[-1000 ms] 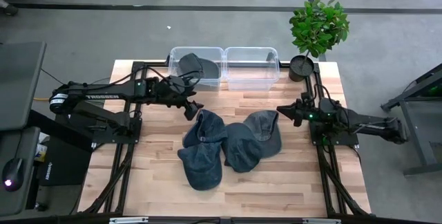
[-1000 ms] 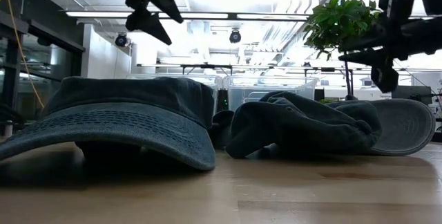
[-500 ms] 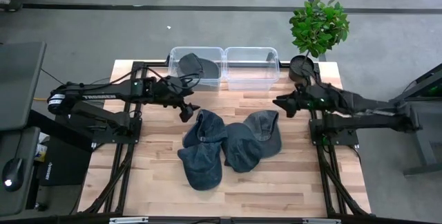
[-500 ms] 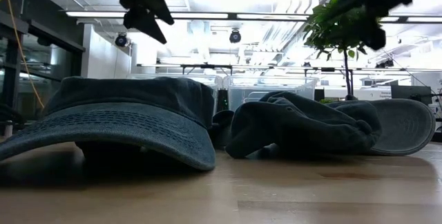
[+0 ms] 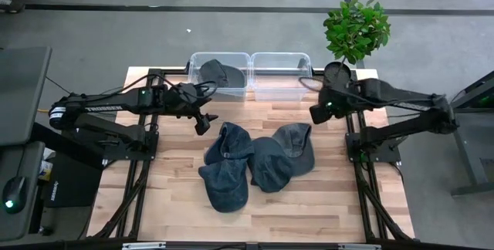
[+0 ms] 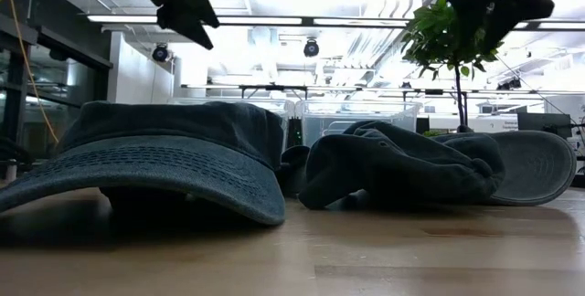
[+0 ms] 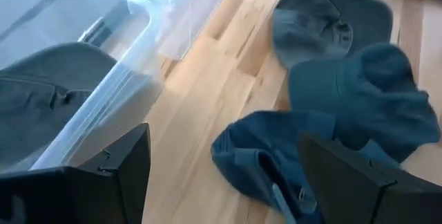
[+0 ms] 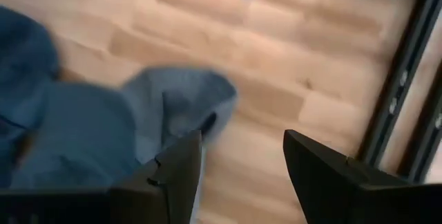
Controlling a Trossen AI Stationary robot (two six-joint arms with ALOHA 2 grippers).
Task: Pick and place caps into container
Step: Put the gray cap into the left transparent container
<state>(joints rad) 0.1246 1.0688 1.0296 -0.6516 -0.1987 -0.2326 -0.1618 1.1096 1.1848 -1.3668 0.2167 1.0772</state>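
Three denim caps lie bunched mid-table: a dark blue one (image 5: 227,169), another dark one (image 5: 270,163) and a faded grey-blue one (image 5: 298,143), brim up. A fourth cap (image 5: 216,72) lies inside the left clear container (image 5: 231,89). My left gripper (image 5: 203,121) hangs open above bare wood between that container and the pile; its wrist view shows the caps ahead of the gripper (image 7: 222,137). My right gripper (image 5: 316,113) hovers open, high, just beyond the grey-blue cap (image 8: 176,103).
A second clear container (image 5: 282,75) stands beside the first at the far edge. A potted plant (image 5: 355,30) stands at the far right corner, close behind my right arm. Black frame rails run along both sides. Bare wood lies toward the near edge.
My right gripper has risen from low beside the right rail and swung toward the far edge and slightly right, ending high above the grey-blue cap's far side. My left gripper has drifted a little left and upward. The caps have not moved.
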